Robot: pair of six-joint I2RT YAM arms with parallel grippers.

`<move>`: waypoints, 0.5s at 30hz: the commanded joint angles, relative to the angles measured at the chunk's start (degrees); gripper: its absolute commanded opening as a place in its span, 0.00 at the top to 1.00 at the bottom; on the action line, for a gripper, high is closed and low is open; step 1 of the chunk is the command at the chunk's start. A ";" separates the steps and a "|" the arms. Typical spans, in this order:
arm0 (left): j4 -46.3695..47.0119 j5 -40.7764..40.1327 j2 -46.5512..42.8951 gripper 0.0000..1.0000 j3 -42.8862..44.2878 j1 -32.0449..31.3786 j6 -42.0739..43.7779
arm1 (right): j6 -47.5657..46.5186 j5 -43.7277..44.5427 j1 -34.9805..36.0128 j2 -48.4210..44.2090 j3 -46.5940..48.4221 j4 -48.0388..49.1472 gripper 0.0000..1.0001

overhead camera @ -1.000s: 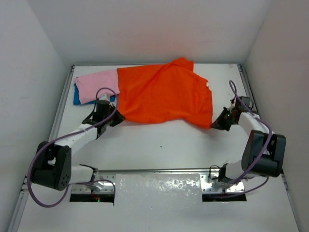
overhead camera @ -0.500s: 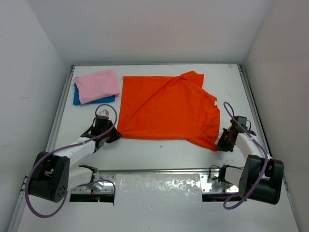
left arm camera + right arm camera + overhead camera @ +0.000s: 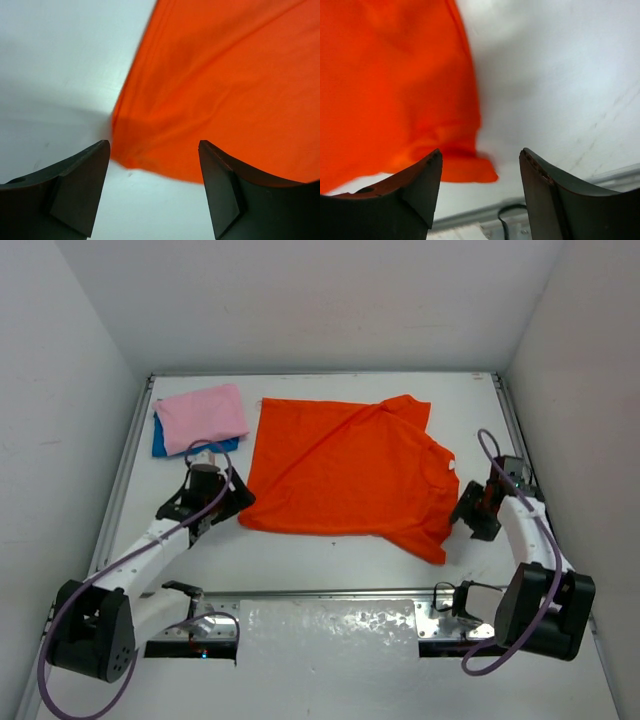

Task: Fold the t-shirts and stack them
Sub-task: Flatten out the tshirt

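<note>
The orange-red t-shirt [image 3: 345, 475] lies spread on the white table, with a sleeve folded over at its far right. A folded pink t-shirt [image 3: 202, 417] rests on a blue one [image 3: 159, 446] at the far left. My left gripper [image 3: 238, 505] stands open at the orange shirt's near left corner. In the left wrist view that corner [image 3: 225, 90] lies just beyond the open left gripper [image 3: 154, 150], held by nothing. My right gripper [image 3: 464, 515] is open beside the shirt's near right corner. The right wrist view shows that corner [image 3: 395, 90] loose in front of the open right gripper [image 3: 481, 155].
White walls enclose the table on the left, back and right. A metal rail [image 3: 330, 592] runs along the near edge between the arm bases, and it shows with a black cable [image 3: 515, 210] in the right wrist view.
Both grippers pulled the orange shirt toward the near side, off the pink one, then opened and let go of its corners. The shirt now lies flat.
</note>
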 commanded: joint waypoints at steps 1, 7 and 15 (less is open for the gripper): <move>2.07 -1.35 1.30 0.30 7.15 0.56 0.28 | 1.98 0.62 -0.16 2.57 8.45 -0.74 0.38; 7.26 8.56 17.11 0.32 16.12 0.38 6.33 | 1.72 -9.75 -0.16 12.50 15.93 9.71 0.37; 12.54 12.37 28.11 0.34 18.68 -1.90 8.98 | -0.30 -16.34 0.02 28.58 26.04 16.57 0.40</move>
